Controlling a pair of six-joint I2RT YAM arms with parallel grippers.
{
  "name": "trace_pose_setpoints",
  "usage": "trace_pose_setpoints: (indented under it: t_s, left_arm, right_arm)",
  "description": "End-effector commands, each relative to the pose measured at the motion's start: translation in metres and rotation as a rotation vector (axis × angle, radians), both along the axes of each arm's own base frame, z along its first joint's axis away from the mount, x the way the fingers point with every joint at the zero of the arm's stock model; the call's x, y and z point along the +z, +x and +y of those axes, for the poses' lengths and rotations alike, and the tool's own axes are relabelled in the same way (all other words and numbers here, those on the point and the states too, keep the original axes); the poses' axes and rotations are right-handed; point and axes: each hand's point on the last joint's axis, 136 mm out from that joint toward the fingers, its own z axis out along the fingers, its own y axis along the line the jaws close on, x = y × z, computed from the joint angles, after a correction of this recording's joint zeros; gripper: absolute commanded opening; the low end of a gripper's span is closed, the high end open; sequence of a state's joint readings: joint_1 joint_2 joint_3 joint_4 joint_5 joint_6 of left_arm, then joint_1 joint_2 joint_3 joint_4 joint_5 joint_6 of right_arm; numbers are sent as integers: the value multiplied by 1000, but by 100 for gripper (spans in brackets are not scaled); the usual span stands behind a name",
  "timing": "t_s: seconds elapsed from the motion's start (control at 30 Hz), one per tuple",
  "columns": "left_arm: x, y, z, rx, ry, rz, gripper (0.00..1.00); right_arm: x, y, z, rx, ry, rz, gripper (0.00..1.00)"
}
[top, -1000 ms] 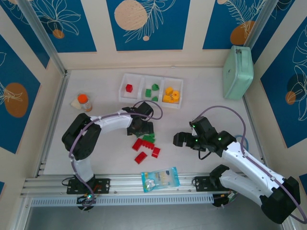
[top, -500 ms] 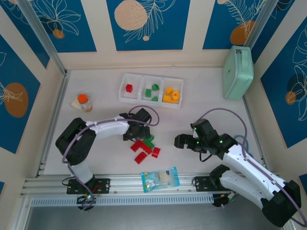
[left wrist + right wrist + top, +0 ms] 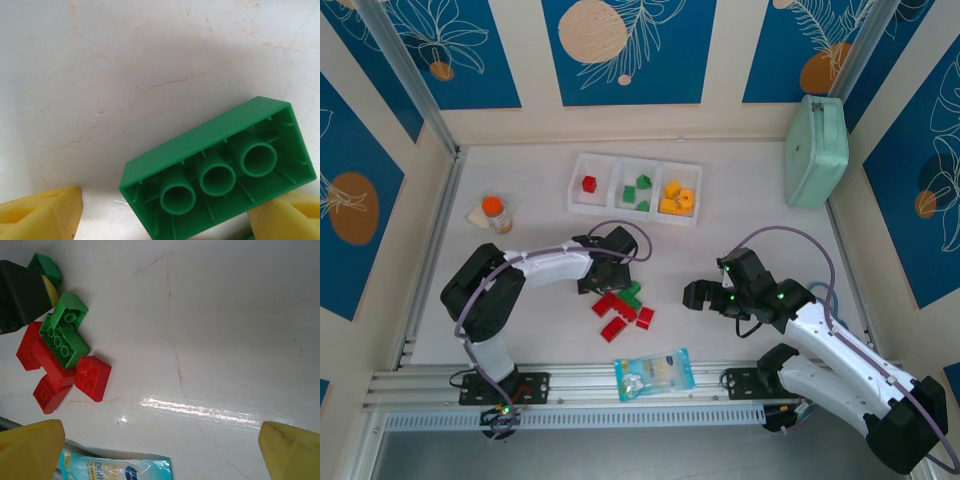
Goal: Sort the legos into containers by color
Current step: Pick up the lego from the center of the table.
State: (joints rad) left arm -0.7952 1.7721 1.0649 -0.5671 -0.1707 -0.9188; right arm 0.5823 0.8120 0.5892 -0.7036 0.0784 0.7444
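Low in the left wrist view, the left fingers [image 3: 42, 212] stand apart, one yellow tip in each bottom corner. A green lego [image 3: 220, 170] lies hollow side up between them on the tabletop [image 3: 125, 60]. The lower-left tip is clear of it; whether the lower-right tip touches it I cannot tell. In the overhead view the left arm [image 3: 545, 262] reaches to centre frame, its end over the upper edge of a loose pile [image 3: 618, 308] of red and green legos. The right fingers [image 3: 290, 452] are spread wide over bare tabletop, to the right of that pile. Toward the top centre of the overhead view lies the tray [image 3: 592, 200]. Its left compartment holds one red lego [image 3: 588, 184], the middle one green legos [image 3: 638, 190] and the right one yellow legos [image 3: 675, 198]. A bag [image 3: 655, 372] lies at bottom centre, a bottle [image 3: 495, 212] at left and a mint case [image 3: 815, 150] at upper right.
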Motion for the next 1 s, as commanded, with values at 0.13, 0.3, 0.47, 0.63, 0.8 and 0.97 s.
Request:
trace_pose_setpoints:
  t_s: [0.13,0.3,0.47,0.63,0.8,0.97]
  left_arm:
    - [10,23,-26,-193,32,-53,88]
    - [19,27,-26,-422,126,-54,87]
    - [29,33,-20,-544,186,-79,84]
    - [26,32,-19,-645,180,-63,81]
    - [20,15,-30,-771,103,2,80]
    - [10,12,-24,-795,108,43,76]
  right_arm:
    - [-6,-10,-6,-1,-20,29,100]
    - [-5,-9,-8,-7,-23,24,100]
    - [-4,-8,-7,-12,-16,23,100]
    - [-2,-9,-10,-14,-29,26,100]
    - [-1,-10,-13,-19,-38,24,100]
    - [1,-9,-12,-23,-33,23,100]
